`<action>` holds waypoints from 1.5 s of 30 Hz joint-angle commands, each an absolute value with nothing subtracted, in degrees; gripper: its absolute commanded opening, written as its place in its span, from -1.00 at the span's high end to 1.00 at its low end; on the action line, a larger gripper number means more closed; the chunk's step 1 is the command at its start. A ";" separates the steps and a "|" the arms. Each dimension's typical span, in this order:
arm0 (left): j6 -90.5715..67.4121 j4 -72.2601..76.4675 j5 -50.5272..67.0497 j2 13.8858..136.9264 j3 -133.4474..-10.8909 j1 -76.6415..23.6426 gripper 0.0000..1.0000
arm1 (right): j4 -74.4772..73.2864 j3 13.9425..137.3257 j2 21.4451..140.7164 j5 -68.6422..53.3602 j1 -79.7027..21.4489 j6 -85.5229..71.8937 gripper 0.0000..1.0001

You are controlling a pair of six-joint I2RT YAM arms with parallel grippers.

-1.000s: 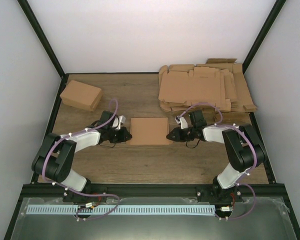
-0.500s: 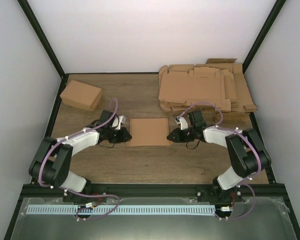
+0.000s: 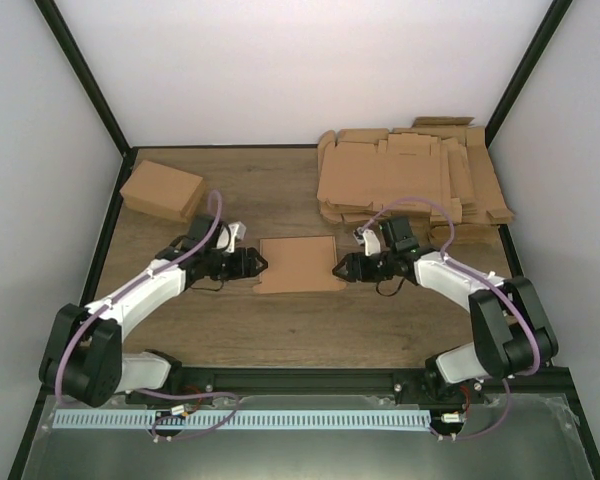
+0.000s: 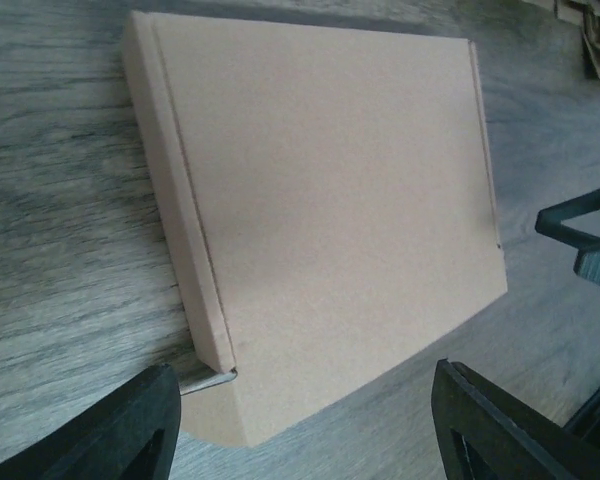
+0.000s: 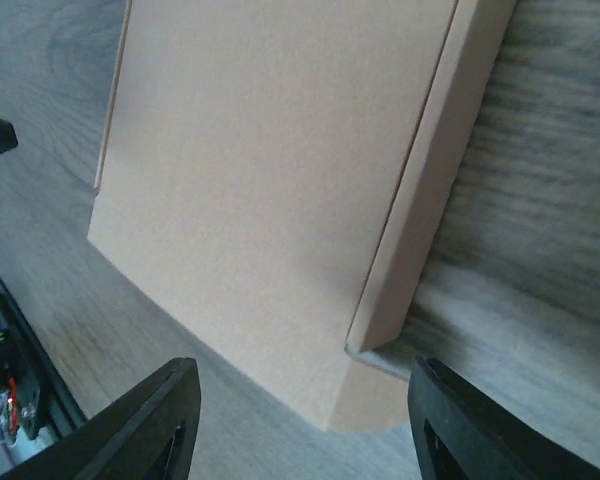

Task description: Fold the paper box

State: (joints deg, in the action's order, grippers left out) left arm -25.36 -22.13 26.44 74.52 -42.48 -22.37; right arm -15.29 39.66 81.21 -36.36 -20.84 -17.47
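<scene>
Left gripper (image 3: 252, 264) spread at the box's 9 o'clock, right gripper (image 3: 342, 269) spread at 3 o'clock; neither pinches anything. Paper box (image 3: 298, 263) lies mid-bench (image 3: 280, 330), shallow, closed.

Risk: the rounded flap (image 4: 230, 425) at 6 o'clock looks untucked, so springy cardboard may lift the lid. A finger nudge could skid it.

Matte brown, creased edges.

We can read no text, label, brand, number or sign in any view; the paper box (image 4: 330, 190) shows only plain brown card on the faces we see
</scene>
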 commanded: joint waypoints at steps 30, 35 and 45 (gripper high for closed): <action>-29.96 -18.82 46.78 72.74 -39.45 -21.84 -0.13 | -18.57 41.44 77.17 -52.24 -20.69 -24.32 -0.21; -34.68 -22.57 48.93 66.44 -40.40 -21.82 -0.22 | -24.97 43.09 72.09 -53.32 -20.67 -25.59 -0.20; -50.93 -23.55 52.71 63.91 -38.53 -21.80 -0.29 | -28.90 46.36 69.74 -57.53 -20.64 -36.10 -0.23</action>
State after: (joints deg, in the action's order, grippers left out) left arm -42.89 -25.76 46.87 62.83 -38.68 -21.23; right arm -29.74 43.42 69.32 -49.80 -19.99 -30.22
